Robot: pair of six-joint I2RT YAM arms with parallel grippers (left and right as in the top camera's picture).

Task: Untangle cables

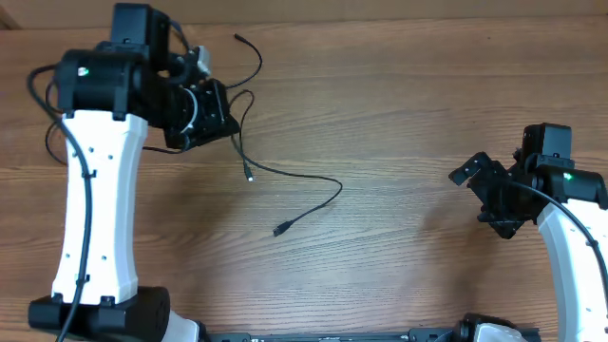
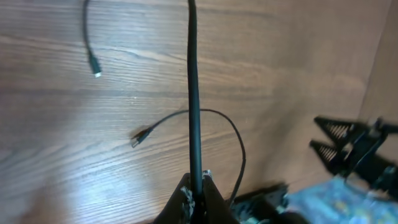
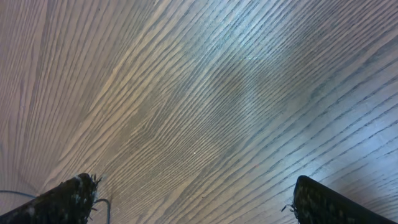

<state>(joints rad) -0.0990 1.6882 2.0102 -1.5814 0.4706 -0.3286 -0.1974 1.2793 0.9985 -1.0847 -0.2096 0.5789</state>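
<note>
On the wooden table point(image 1: 399, 142), left hand point(image 2: 198, 186) clamped on a cable point(image 2: 193, 93) should draw slowly clear; right hand point(image 3: 193, 186), well away, spread wide.

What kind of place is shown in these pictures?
Probably a robotics lab bench: a wooden table, a white left arm and right arm fixed at its edge, and thin black cables lying on it.

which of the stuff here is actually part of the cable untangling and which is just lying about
Part of the job:
- the loose cables
- the one cable pinched in the left gripper
- the right gripper, open and empty

Just there:
- the wooden table
- the thick wire running along the left arm, part of the robot
</note>
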